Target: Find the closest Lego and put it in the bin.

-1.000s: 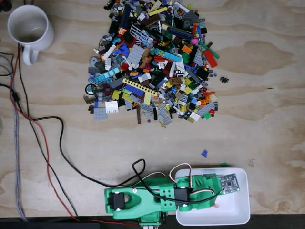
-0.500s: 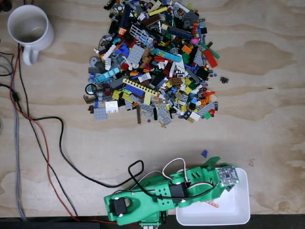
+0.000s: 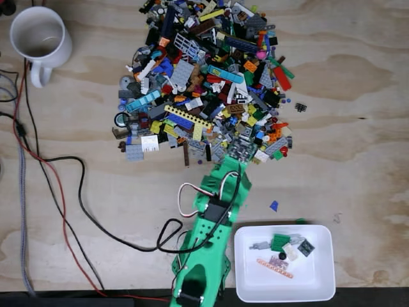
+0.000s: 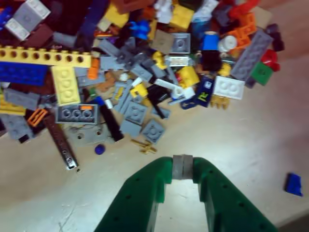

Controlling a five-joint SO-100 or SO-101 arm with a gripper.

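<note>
Green plastic fills the bottom of your wrist view, where the gripper has its two fingers clenched on a small grey Lego piece above bare plywood. A lone blue piece lies at the lower right of that view, apart from everything else. Just beyond the fingertips, the near edge of the Lego pile begins, with a long yellow beam at upper left. In your fixed view the arm reaches up from the bottom edge to the pile. Right of the arm sits the white bin, holding a few pieces. A white mug stands at upper left.
</note>
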